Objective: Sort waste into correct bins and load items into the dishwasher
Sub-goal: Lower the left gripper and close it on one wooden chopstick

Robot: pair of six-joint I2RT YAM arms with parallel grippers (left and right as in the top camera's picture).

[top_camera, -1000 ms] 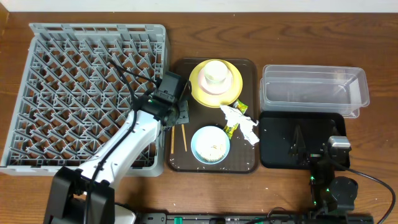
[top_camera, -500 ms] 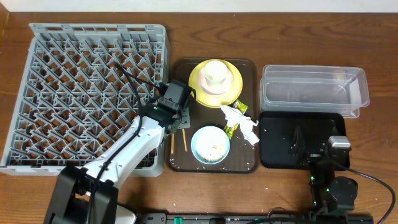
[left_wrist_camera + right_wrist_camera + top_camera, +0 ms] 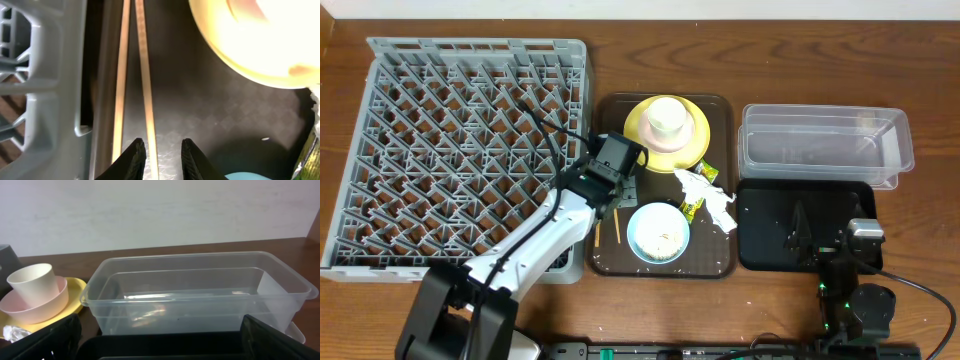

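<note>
The left gripper [image 3: 162, 160] has moved slightly over the brown serving tray [image 3: 715, 262] and now hovers just above the chopsticks [image 3: 145, 85] (at the tray's left edge). Its jaws stand narrowly apart and hold nothing; I think a pick-up is next.

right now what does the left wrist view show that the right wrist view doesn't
Only the left wrist view: two chopsticks on the brown tray, the grey rack's edge, and the left pincer over them, slightly open. Only the right wrist view: the clear tub and a cream cup in a pink bowl. Both: the yellow plate.
</note>
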